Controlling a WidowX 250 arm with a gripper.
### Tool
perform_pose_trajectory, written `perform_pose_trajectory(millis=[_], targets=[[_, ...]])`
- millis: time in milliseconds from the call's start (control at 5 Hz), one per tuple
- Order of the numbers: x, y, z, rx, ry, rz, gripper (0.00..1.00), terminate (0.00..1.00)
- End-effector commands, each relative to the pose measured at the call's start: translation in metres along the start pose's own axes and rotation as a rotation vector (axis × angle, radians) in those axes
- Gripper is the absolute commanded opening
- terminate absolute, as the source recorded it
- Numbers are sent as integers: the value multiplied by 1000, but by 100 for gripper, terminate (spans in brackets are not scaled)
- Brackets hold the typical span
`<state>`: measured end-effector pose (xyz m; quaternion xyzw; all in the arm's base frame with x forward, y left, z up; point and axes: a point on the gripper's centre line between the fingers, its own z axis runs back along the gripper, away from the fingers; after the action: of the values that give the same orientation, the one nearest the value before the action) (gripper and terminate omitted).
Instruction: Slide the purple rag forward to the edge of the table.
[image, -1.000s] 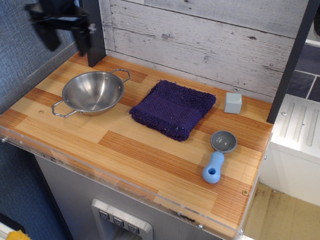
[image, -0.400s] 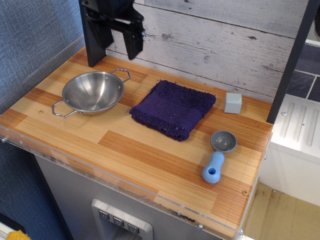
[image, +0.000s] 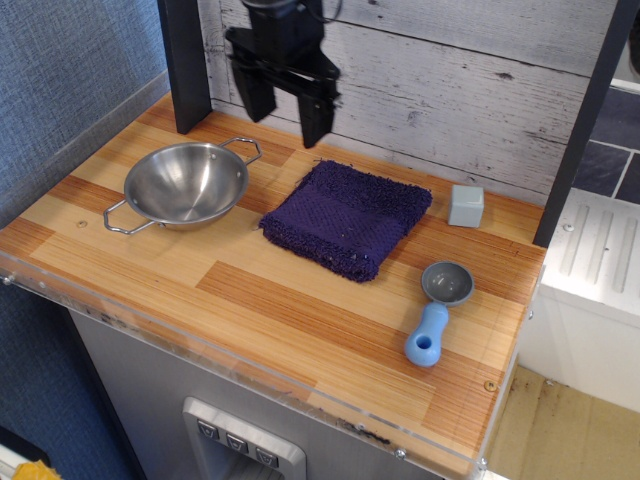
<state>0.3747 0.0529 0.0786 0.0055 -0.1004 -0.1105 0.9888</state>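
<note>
One purple rag (image: 346, 218) lies flat, edges roughly parallel to the table's; end effector (image: 288, 112) spread wide above.

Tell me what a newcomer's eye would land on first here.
The dark purple rag lies flat mid-table, set against the orange-brown wood of the table. Above its back left corner hangs the black end effector, jaws open, touching nothing. A shiny steel bowl sits to the left, a blue scoop to the right.
</note>
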Motion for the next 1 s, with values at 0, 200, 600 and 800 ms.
perform_pose_trajectory(millis=[0, 200, 600, 800], targets=[[5, -18, -7, 27, -9, -64, 100, 0], [-1, -24, -21, 31, 22, -91, 100, 0], [-7, -34, -42, 4, 50, -130, 100, 0], [-10, -37, -51, 2, 59, -140, 100, 0]])
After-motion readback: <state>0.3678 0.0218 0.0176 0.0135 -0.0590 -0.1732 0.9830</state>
